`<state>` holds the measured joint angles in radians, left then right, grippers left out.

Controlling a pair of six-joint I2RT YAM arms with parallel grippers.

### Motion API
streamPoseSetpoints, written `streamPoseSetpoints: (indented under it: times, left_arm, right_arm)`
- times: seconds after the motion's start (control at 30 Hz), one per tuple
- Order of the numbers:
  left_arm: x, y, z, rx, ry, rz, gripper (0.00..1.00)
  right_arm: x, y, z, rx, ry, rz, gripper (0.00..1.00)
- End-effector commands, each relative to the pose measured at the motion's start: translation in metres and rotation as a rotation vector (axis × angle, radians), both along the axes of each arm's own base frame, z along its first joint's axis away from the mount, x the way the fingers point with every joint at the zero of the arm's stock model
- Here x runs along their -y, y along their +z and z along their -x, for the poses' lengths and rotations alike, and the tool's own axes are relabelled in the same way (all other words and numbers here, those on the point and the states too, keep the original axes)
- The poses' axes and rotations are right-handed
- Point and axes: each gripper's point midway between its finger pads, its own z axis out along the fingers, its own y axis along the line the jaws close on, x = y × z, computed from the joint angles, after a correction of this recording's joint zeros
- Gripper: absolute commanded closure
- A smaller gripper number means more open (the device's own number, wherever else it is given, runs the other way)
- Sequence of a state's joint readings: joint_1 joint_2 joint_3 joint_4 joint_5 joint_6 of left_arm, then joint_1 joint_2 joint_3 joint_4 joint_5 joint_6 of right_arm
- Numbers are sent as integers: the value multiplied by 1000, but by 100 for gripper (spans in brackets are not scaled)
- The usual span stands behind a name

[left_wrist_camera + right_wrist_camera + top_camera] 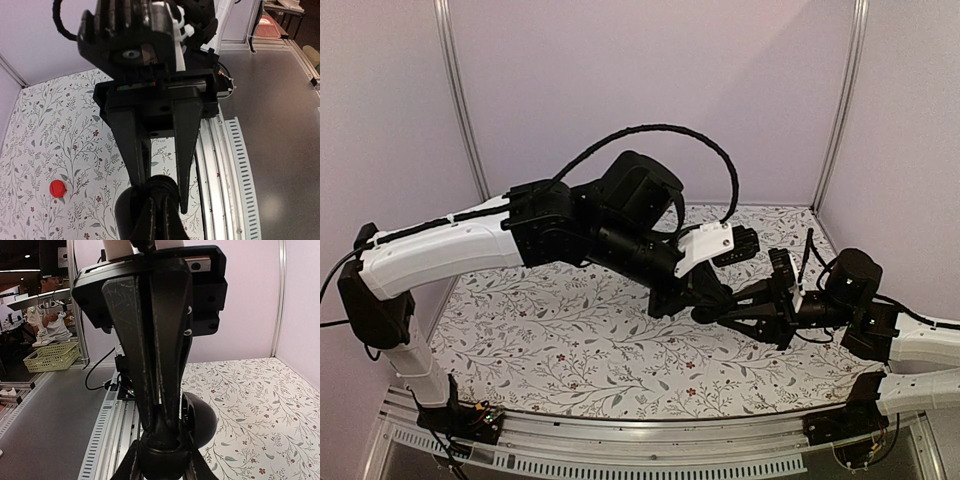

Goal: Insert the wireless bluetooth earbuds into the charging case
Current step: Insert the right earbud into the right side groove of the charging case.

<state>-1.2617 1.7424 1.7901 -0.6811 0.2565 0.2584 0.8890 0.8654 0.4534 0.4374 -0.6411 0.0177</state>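
- Closest in, the metal rail runs along the near edge with both arm bases bolted to it. The left arm is white and reaches up and across to the right. The right arm stays low and comes in from the right.
- The two arms meet tip to tip in mid-air over the right part of the table, well above the cloth.
- The left gripper has its fingers pressed together almost the whole way down, with just a thin slit between them. The tips are buried in a black lump.
- That lump looks like the charging case. It's glossy, black and rounded, and it bulges out to one side of the pinch point. It's up in the air between the two grippers, not on the table.
- The right gripper comes at it from the other side. There's a gap between its fingers higher up, but the tips are clamped in on the same black thing. I can't tell which part of the case each gripper has, or whether the lid is open.
- On the floral cloth, a red disc lies flat by itself, well apart from both grippers.
- Further back, a black cable loops over the left arm, and behind that are the plain pale walls.
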Motion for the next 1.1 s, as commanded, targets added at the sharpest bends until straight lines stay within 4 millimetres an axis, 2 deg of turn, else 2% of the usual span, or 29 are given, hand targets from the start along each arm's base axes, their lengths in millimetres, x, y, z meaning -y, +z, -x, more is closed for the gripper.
streamPoseSetpoints:
  times: [0.0,0.07,0.17,0.37,0.53,0.63,0.77,0.83,0.9,1.0,1.07]
  left_arm:
    - [5,-5,9,-6,-22,-26,100]
    - [6,-8,8,-4,-20,-38,100]
    - [5,-7,6,8,-7,-46,93]
    - [-1,8,6,24,-1,-17,82]
    - [-4,15,4,39,9,1,80]
    - [-5,24,7,43,-4,25,81]
    - [-11,47,16,48,-42,91,78]
    - [-17,55,20,56,-52,127,73]
    - [-25,63,19,74,-39,168,62]
    - [-44,77,6,113,24,243,44]
    - [-57,76,-4,111,71,267,25]
  right_arm:
    - [1,20,0,45,-2,-46,100]
    - [1,20,0,46,1,-47,100]
    - [2,21,1,50,4,-52,100]
    - [2,20,2,49,6,-51,100]
    - [2,20,2,48,8,-50,100]
    - [1,19,2,47,11,-47,100]
    - [2,17,2,43,8,-44,100]
    - [2,18,1,44,3,-47,100]
    - [2,18,1,44,1,-49,100]
    - [2,20,2,47,3,-52,100]
    - [2,21,2,50,6,-54,100]
